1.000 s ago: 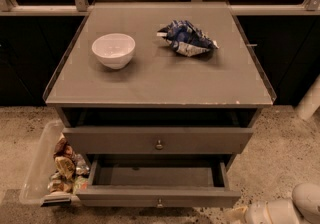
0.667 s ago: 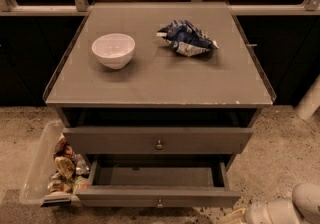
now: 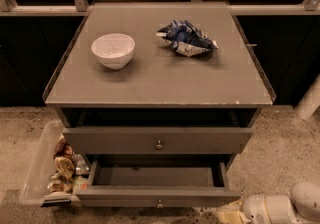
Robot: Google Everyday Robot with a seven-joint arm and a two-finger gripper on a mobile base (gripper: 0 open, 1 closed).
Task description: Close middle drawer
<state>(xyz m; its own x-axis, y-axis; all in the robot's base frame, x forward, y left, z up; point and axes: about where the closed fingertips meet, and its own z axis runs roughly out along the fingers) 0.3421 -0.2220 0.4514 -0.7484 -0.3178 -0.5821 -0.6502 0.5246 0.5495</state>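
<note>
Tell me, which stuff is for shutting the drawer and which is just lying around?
For the job: middle drawer, pulled open; pincer, bottom right by its front.
Just lying about: white bowl; crumpled blue bag; snack bin.

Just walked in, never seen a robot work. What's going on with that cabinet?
A one-armed robot is meant to shut the middle drawer, which stands pulled far out. Its gripper is low at bottom right, close by the drawer's right front corner; whether it touches is unclear. On the cabinet sit a bowl and a crumpled bag; a bin of snacks stands on the floor at left.
</note>
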